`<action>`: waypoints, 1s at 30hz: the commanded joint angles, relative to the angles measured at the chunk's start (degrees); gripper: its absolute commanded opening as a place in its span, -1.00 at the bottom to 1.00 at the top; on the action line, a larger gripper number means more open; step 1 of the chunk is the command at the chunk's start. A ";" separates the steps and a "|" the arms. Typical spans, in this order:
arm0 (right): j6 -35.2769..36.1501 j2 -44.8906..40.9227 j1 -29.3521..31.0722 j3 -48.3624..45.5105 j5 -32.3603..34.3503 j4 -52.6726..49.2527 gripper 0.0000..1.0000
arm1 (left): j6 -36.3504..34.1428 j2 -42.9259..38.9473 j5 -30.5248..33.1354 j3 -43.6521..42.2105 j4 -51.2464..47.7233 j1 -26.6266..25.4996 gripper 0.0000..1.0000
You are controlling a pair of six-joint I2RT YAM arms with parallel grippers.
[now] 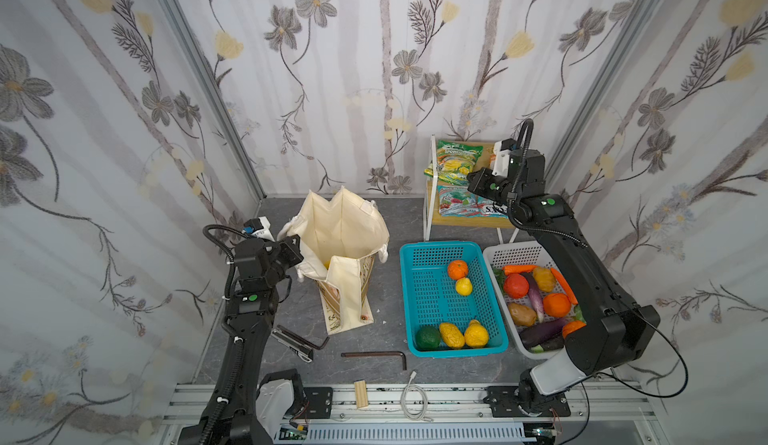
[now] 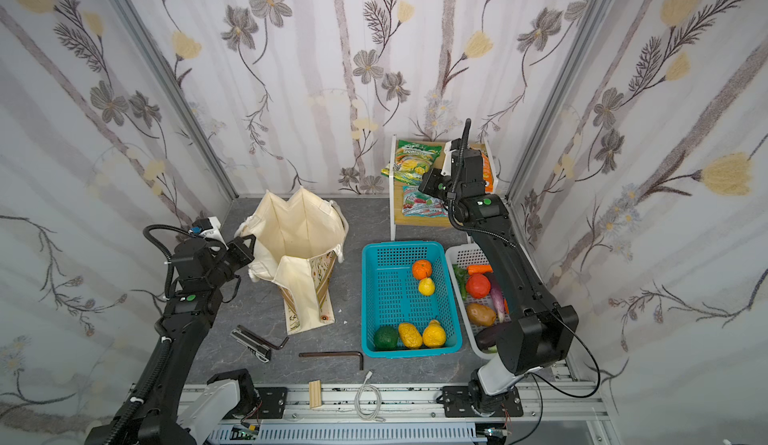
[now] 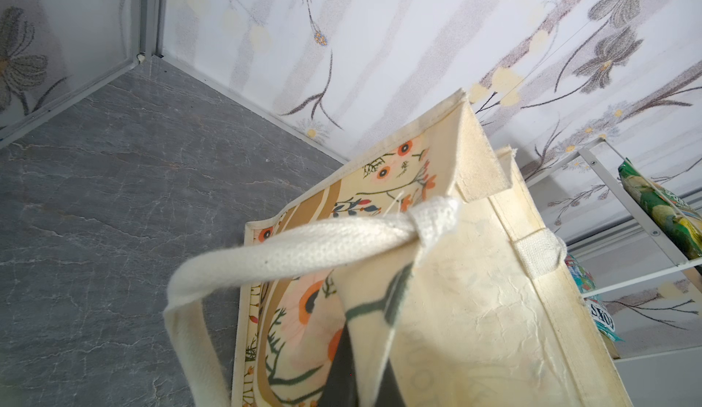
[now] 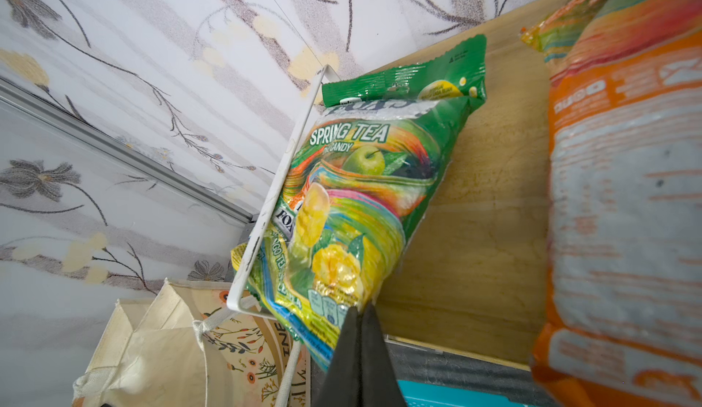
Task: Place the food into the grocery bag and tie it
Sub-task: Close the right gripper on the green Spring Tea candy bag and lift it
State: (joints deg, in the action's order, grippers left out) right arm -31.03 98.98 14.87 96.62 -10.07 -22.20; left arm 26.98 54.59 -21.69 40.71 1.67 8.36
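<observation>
While holding the bag (image 1: 336, 231) open with the clamped left gripper (image 1: 292, 249), pinches the green packet (image 4: 361, 196) in the right gripper (image 4: 357, 333).

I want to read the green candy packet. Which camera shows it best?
Right wrist view: the green candy packet is close, words readable. Both top views show it small; left wrist view, only an edge.

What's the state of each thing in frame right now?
grocery bag: upright, mouth open, a yellow item inside.
left end effector: shut on the grocery bag's fabric near the rim.
right end effector: shut on the green packet's edge.
green packet: lying on the top shelf, overhanging its edge.
orange packet: lying on the same shelf, untouched.
teal basket: holds five fruits.
white basket: full of vegetables.
</observation>
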 commanded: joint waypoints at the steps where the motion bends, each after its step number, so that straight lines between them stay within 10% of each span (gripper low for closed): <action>1: 0.60 -1.28 -0.02 0.62 2.00 2.31 -1.00 | 0.07 -0.12 -0.98 0.34 -0.18 0.03 -1.00; 22: 2.05 -1.21 -0.68 2.98 4.60 -1.13 -0.96 | 0.09 -0.36 -1.07 0.34 -0.18 -0.02 -1.00; 30: 0.90 -2.98 -0.64 -0.64 3.78 0.50 -0.24 | 0.08 -0.44 -1.07 0.34 -0.18 -0.01 -1.00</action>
State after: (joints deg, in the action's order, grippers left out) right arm -29.54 96.99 14.20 97.01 -5.65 -24.99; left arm 27.00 54.37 -21.69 40.71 1.50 8.36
